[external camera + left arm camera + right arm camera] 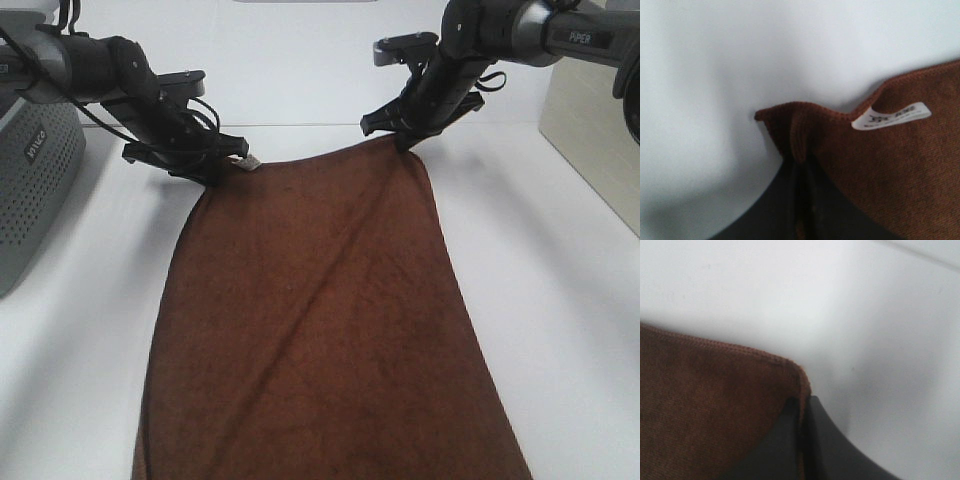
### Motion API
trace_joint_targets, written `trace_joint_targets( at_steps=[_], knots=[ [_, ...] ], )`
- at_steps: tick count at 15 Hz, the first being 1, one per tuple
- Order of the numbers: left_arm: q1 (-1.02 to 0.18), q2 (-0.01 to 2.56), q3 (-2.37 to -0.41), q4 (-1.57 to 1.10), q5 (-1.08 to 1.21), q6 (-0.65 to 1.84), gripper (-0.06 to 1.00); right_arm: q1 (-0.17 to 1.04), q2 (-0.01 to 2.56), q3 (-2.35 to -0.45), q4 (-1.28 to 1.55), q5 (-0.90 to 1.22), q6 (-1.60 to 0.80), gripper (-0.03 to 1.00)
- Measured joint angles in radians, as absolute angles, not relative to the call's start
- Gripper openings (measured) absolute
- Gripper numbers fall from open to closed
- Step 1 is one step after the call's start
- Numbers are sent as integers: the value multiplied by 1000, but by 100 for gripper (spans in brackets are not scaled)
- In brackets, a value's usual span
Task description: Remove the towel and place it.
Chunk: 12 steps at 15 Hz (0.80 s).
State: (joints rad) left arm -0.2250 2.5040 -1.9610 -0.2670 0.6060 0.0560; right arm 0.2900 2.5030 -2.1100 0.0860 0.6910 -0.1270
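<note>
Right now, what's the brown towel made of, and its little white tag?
The towel looks like soft, matte cloth, probably terry or microfibre: fuzzy nap, stitched hem, loose folds. The tag looks like smooth printed fabric ribbon, maybe satin: it curls and carries grey lettering.

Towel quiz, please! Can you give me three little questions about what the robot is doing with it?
1. True or false: the towel is rolled into a ball.
2. Fill in: the left gripper and the right gripper each pinch one ___ of the towel.
3. The white tag is nearest which one? A) left gripper B) right gripper

Key: 1 false, it is spread out; 2 corner; 3 A.
</note>
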Motion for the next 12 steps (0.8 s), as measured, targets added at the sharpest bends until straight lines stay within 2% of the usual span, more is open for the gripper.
trace_joint_targets(
  at_steps=[12],
  knots=[
    [-225,2510,-2024,-188,224,56,0,290,2503,-2141,33,413,-127,1]
  ],
)
